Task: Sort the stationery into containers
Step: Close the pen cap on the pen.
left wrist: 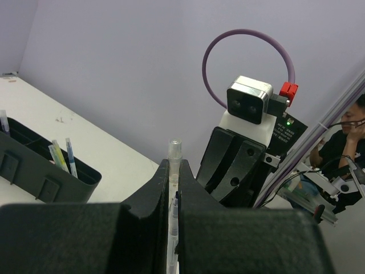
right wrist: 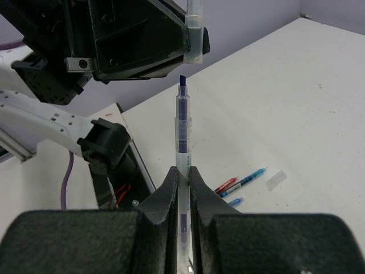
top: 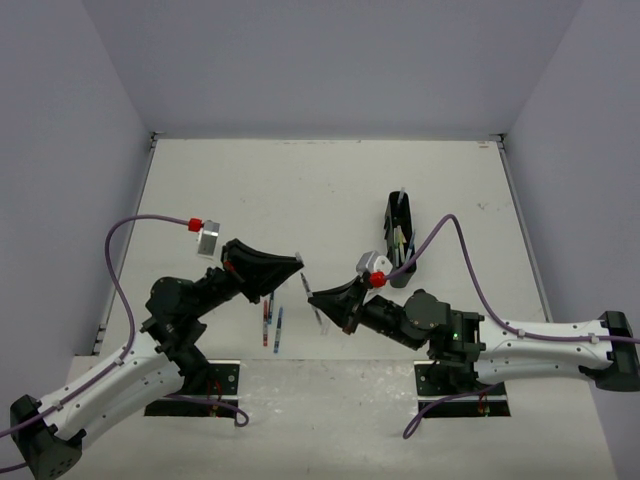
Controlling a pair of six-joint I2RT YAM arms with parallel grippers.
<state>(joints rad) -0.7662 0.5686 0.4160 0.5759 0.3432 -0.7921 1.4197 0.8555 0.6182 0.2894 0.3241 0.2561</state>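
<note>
The right gripper [right wrist: 182,174] is closed on a blue pen [right wrist: 181,131], pinching it near the middle of the barrel so the pen stands up with its bare dark-blue tip at 12 o'clock. Just above that tip, apart from it, the left gripper [right wrist: 191,48] is clamped on a clear cap [right wrist: 194,40]. The two grippers meet in the air over the near middle of the surface [top: 350,180].

The black organiser tray [top: 392,225] lies at 2 o'clock from the right gripper, with several pens already standing in it. A red pen [top: 266,322] and a second blue pen [top: 278,330] lie side by side on the surface at 6 o'clock from the left gripper; a loose cap [right wrist: 275,178] rests near them.

The pen looks light, stiff and slick, so a squeeze across the barrel should hold it, though it may swivel if pushed off-axis. The open tip could smear whatever it meets. The cap is small and smooth and would likely pop out under a sideways shove, so any press should run straight along the pen.

The bottom of the barrel sticks out past the fingers. From the left wrist, the clear piece runs down out of sight, so its length is uncertain. From above, the held pen is barely visible, and the tray's compartments cannot be counted.
</note>
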